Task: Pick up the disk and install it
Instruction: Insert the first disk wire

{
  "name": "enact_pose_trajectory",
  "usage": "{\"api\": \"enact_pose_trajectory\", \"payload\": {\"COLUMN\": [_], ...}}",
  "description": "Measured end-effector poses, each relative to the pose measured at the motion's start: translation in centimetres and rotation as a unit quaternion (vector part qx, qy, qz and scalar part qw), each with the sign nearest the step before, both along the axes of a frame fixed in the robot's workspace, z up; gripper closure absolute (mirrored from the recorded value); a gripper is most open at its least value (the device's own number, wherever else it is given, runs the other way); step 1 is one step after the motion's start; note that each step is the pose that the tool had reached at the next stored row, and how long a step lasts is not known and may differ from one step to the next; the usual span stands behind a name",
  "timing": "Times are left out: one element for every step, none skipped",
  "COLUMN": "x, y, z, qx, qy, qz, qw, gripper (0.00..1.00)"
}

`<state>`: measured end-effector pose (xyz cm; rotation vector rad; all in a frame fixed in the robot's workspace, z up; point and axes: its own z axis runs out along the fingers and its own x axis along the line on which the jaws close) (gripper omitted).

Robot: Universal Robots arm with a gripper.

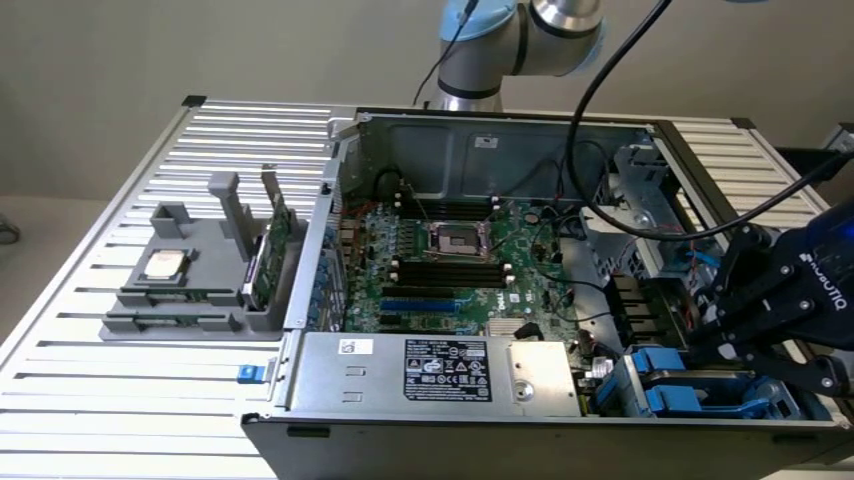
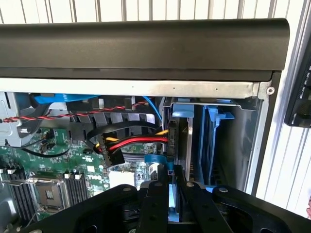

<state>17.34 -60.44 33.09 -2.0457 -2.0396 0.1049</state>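
Exterior view: the end effector (image 1: pixel 747 345) hangs over the drive bay corner of the open computer case (image 1: pixel 467 130) on the slatted table (image 1: pixel 120 400). Directly beneath it sit blue drive carriers (image 1: pixel 694 385), and the disk appears to be down among them, though its metal body is hidden from here. Well away from the end effector, past the motherboard (image 1: pixel 454 270), a grey parts tray (image 1: pixel 174 300) holds a small square silver chip (image 1: pixel 163 264) lying flat and a green circuit card (image 1: pixel 278 255) standing on edge in a slot.

Wrist view: the end effector (image 2: pixel 171 187) is nearly closed, its black fingers (image 2: pixel 158 194) pinched on the thin blue edge of the disk (image 2: pixel 179 145), which stands upright in the drive bay (image 2: pixel 228 145) just ahead. A second blue carrier (image 2: pixel 212 141) stands in the slot beside it. A red, yellow and black power cable (image 2: pixel 131 143) runs to the disk's side, with a blue cable (image 2: pixel 154 159) just above.

Risks, as I judge them: the grip is on a narrow plastic edge, so the disk could twist or slip. If it is tilted, it may jam against the bay rails. The cables lie close enough to snag or be pinched by the fingers.
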Motion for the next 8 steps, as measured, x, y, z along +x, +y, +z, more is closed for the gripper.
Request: {"api": "enact_pose_trajectory", "payload": {"x": [0.0,0.01,0.02,0.02,0.03,0.03,0.04,0.05], "y": [-0.03,-0.06,-0.09,-0.12,-0.15,-0.17,-0.21,-0.21], "z": [-0.05,-0.1,-0.15,-0.16,-0.17,-0.17,-0.16,-0.17], "qx": [0.0021,0.0042,0.0063,0.008,0.0093,0.0105,0.0115,0.0123], "qy": [0.0,0.0,0.0,0.0,0.0,0.0,0.0,-0.0001], "qz": [0.0,0.0,0.0,0.0,0.0,0.0,0.0,0.0], "qw": [1.0,1.0,1.0,1.0,1.0,0.9999,0.9999,0.9999], "gripper": [0.84,0.84,0.84,0.84,0.84,0.84,0.84,0.84]}}
